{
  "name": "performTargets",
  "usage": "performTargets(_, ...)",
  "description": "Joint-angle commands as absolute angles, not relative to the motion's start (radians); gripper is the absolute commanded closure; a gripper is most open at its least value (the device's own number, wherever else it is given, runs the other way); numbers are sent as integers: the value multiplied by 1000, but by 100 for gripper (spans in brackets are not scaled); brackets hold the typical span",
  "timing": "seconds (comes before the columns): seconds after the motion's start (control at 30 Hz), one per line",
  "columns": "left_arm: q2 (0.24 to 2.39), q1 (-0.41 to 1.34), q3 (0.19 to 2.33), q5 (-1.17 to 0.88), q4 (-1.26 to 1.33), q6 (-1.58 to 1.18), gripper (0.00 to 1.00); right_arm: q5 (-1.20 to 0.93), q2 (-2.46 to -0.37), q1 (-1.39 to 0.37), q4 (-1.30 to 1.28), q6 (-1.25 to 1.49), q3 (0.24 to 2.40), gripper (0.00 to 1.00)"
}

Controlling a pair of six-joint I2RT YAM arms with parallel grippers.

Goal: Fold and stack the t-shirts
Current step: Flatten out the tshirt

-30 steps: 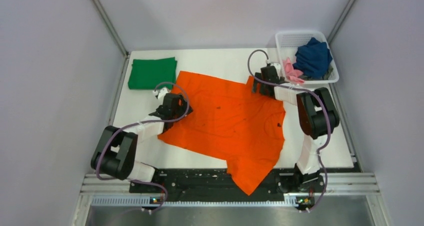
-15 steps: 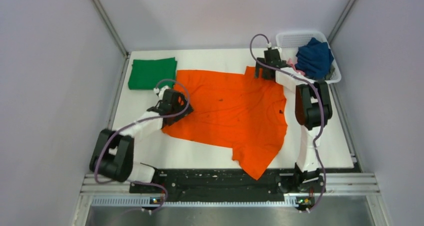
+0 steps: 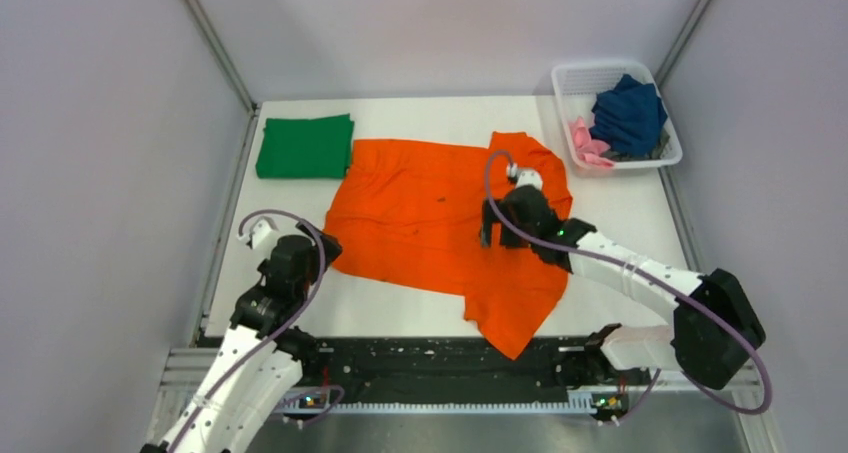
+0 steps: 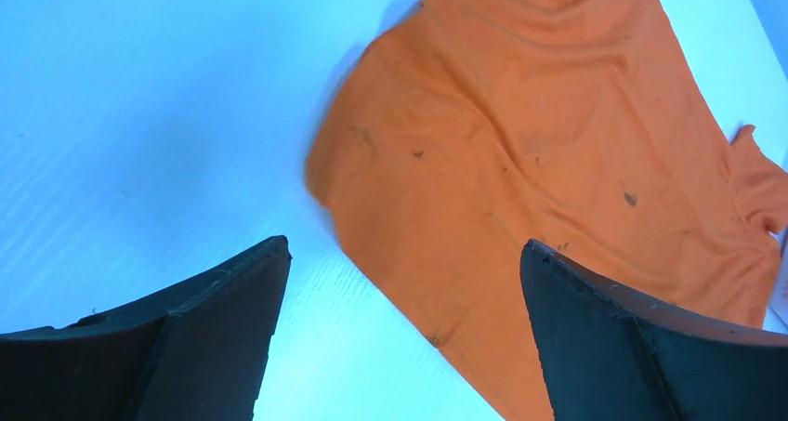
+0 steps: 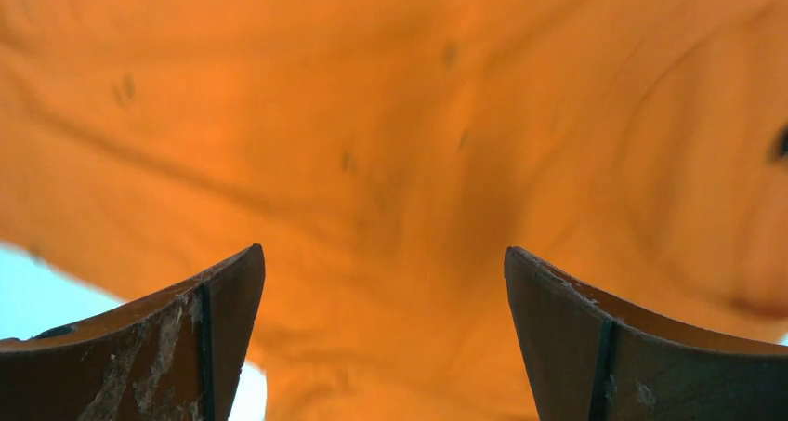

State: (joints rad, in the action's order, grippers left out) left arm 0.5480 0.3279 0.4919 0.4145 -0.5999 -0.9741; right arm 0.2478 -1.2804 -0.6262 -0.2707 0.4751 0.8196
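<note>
A bright orange t-shirt [image 3: 430, 213] lies spread over the middle of the white table, its lower part hanging past the near edge. It also shows in the left wrist view [image 4: 558, 161] and fills the right wrist view [image 5: 390, 124]. A dark green t-shirt [image 3: 304, 146] lies folded at the back left. Navy blue [image 3: 627, 113] and pink [image 3: 585, 141] shirts lie in the basket. My left gripper [image 3: 296, 255] is open and empty beside the orange shirt's left corner. My right gripper [image 3: 505, 225] is open and empty above the shirt's middle right.
A white mesh basket [image 3: 570, 78] stands at the back right corner. Grey walls and metal frame posts close in the table on three sides. A black rail [image 3: 430, 358] runs along the near edge.
Both grippers have let go of the orange shirt and drawn back toward the near side. The shirt now lies further back on the table.
</note>
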Motion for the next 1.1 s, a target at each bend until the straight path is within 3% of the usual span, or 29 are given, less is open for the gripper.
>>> performTargets(0.0,467,325,462,463,-708,-1009,1,150,-1217,-722,-237,642,653,1)
performTargets(0.2,473,325,447,429,-717,-1011,1,224,-1216,-709,-180,731,477,1)
performTargets(0.37,510,325,451,397,-691,-1003,1,192,-1223,-560,-202,733,403,1)
performTargets(0.57,567,324,450,380,-691,-1000,1,311,-1096,-443,-322,682,438,1)
performTargets(0.7,596,325,432,281,-671,-1011,1,239,-1006,-416,-306,608,487,1)
performTargets(0.9,657,328,379,174,-652,-1041,15,251,-882,-469,-413,610,530,1)
performTargets(1.07,763,328,372,215,-648,-1049,25,287,-796,-473,-581,677,518,1)
